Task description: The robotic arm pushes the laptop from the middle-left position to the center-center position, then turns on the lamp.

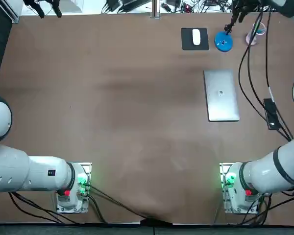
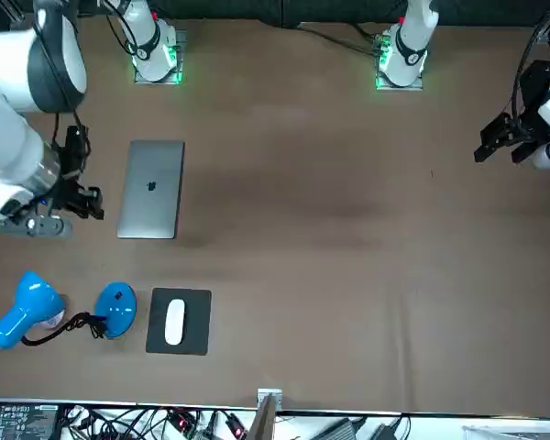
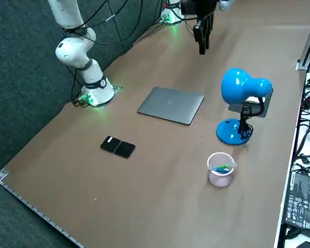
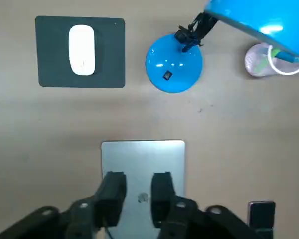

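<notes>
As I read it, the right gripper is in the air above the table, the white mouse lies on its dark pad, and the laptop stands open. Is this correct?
No: the laptop lies closed, as the top view shows. The right gripper is indeed in the air above the table, and the white mouse lies on its dark pad.

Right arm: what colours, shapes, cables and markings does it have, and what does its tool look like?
The right arm has rounded white shells with dark grey bands at the joints. Its base glows green and carries a red button. Black cables hang along it. The tool, up above the laptop, is black, with two blocky fingers.
</notes>
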Robot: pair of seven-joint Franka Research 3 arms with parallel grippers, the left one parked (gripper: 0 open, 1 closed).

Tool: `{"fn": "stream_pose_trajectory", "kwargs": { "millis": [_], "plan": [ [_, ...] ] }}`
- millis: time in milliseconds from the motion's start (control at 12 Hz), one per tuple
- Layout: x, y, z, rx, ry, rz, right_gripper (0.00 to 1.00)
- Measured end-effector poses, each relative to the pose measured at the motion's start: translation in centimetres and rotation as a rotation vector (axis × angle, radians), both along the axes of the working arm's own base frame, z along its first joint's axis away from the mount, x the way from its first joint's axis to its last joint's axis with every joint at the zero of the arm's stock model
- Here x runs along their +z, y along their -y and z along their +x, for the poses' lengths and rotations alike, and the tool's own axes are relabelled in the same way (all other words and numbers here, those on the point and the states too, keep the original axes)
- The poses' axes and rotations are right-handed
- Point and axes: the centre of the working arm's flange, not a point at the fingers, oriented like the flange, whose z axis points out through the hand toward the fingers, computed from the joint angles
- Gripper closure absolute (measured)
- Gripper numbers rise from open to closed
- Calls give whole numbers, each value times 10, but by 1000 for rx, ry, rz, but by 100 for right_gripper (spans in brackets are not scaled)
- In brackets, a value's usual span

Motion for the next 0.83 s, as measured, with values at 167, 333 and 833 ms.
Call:
{"fn": "stream_pose_trajectory", "kwargs": {
  "millis": [167,333,833],
  "plan": [
    [21,8,-8,0,18,7,50],
    [41,15,-19,-7,21,14,27],
    [102,35,-78,-43,9,47,0]
  ]
}}
